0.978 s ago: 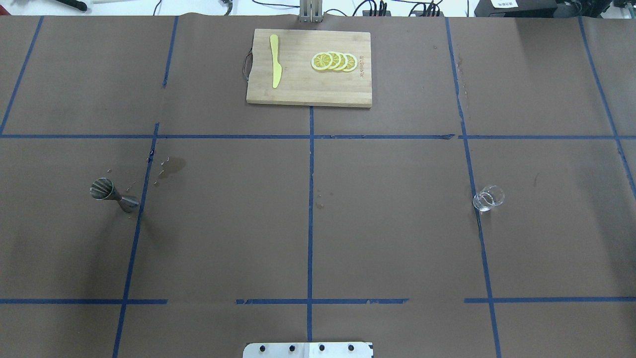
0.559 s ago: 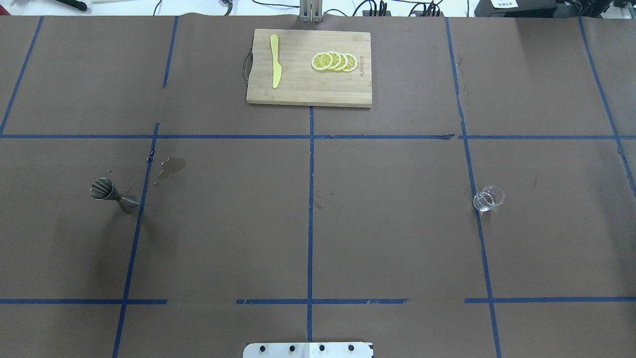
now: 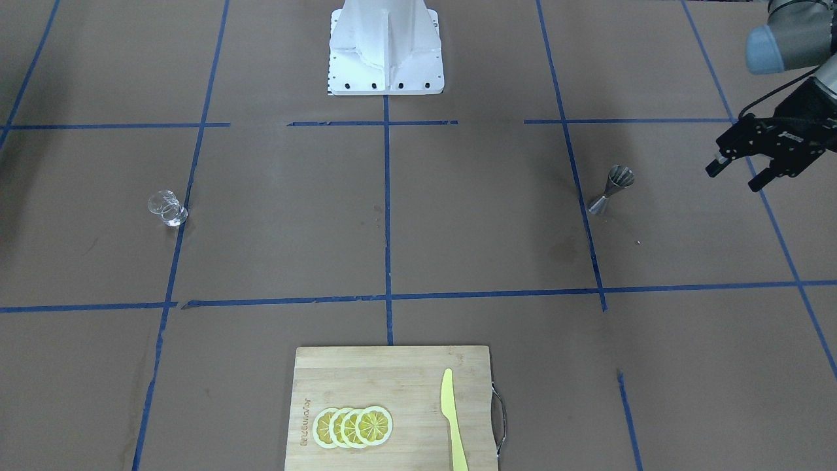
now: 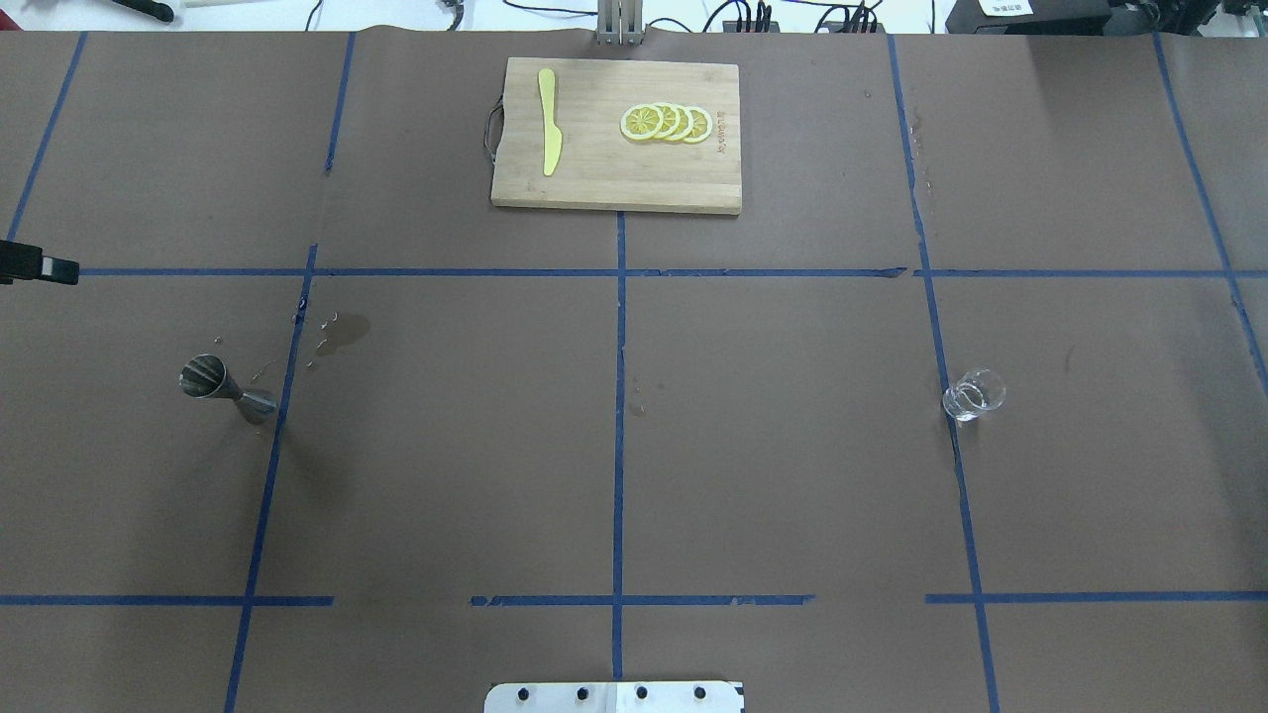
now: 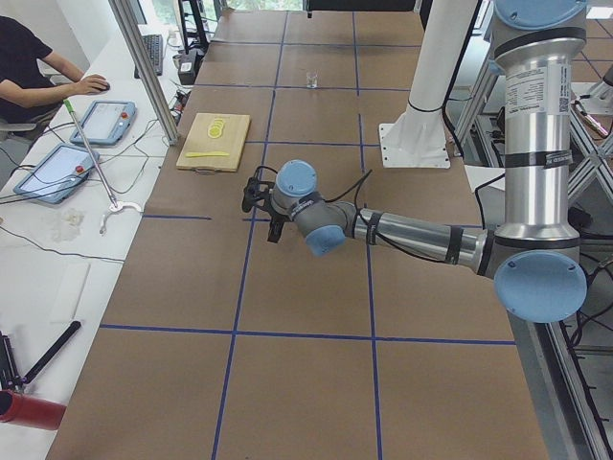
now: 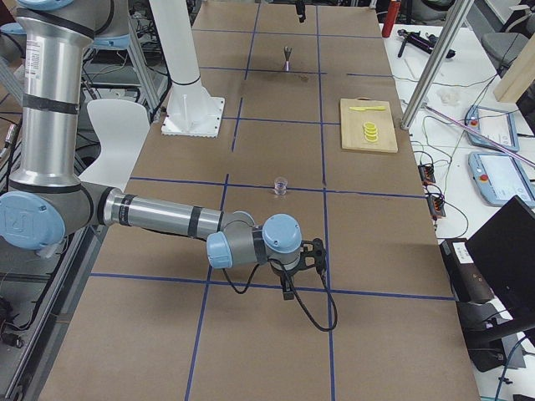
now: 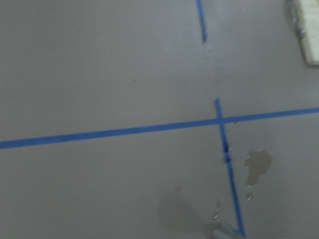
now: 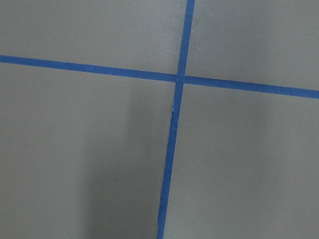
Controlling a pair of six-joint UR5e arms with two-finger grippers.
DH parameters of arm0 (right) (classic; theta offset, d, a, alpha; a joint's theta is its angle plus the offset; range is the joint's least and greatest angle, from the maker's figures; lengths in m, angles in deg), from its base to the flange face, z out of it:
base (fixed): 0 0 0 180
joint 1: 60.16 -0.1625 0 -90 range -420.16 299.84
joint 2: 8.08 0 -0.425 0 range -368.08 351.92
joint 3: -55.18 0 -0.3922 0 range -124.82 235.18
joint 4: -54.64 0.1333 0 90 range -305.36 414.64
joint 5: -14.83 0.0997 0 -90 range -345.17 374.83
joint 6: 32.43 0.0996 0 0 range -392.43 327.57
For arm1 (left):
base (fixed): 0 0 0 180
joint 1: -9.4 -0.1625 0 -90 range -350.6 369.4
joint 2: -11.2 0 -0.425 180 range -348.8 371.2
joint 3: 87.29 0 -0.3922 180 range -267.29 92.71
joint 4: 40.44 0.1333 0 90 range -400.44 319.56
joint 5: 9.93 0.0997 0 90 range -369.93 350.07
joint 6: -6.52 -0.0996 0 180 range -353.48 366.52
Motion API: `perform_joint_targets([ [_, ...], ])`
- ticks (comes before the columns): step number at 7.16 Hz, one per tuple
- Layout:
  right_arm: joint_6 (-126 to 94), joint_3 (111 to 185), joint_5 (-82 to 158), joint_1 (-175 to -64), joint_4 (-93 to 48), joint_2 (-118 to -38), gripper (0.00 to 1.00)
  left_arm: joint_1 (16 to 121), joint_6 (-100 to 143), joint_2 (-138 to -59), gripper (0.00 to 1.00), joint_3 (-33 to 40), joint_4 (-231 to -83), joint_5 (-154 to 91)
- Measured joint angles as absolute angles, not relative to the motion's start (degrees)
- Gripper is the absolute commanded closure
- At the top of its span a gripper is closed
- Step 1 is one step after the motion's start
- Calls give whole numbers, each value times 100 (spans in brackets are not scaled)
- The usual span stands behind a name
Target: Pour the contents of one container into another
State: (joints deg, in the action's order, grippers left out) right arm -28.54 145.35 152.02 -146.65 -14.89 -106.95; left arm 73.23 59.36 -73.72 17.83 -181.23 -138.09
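In the front view, the jigger (image 3: pixel 611 190) is located at 9 o'clock from the spread left gripper (image 3: pixel 735 178). The cup (image 3: pixel 167 209) is nearer the right gripper (image 6: pixel 291 282), which is open.

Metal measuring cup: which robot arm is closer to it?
Left. The left pincer hangs near the measuring cup, on its outer side; the right pincer is far off, beyond the glass.

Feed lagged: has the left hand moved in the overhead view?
Yes. The left hand has come in from the left edge, along the blue tape line.
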Motion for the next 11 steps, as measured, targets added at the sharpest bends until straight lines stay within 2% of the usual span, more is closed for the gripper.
perform_joint_targets([
  [1,-2850,14542,15203,-14664,-1488,-10695,0,6878,6234,-7296,0,2063,-18301,-13046],
  [2,-2850,14548,15203,-14664,-1486,-10695,0,6380,6345,-7040,6,2468,-18365,-12181],
  [3,-2856,14554,15203,-14664,-1482,-10694,0,5798,6397,-6644,21,2940,-18382,-11173],
  [4,-2862,14558,15203,-14664,-1480,-10692,0,5290,6455,-6384,13,3211,-18386,-10327],
  [5,-2862,14560,15203,-14664,-1480,-10692,0,4762,6520,-6244,1,3329,-18387,-9524],
  [9,-2854,14546,15203,-14664,-1479,-10687,0,2664,7200,-6072,0,3369,-18377,-5959],
  [11,-2849,14539,15203,-14664,-1479,-10686,0,1936,7968,-6072,0,3014,-18400,-4668],
])
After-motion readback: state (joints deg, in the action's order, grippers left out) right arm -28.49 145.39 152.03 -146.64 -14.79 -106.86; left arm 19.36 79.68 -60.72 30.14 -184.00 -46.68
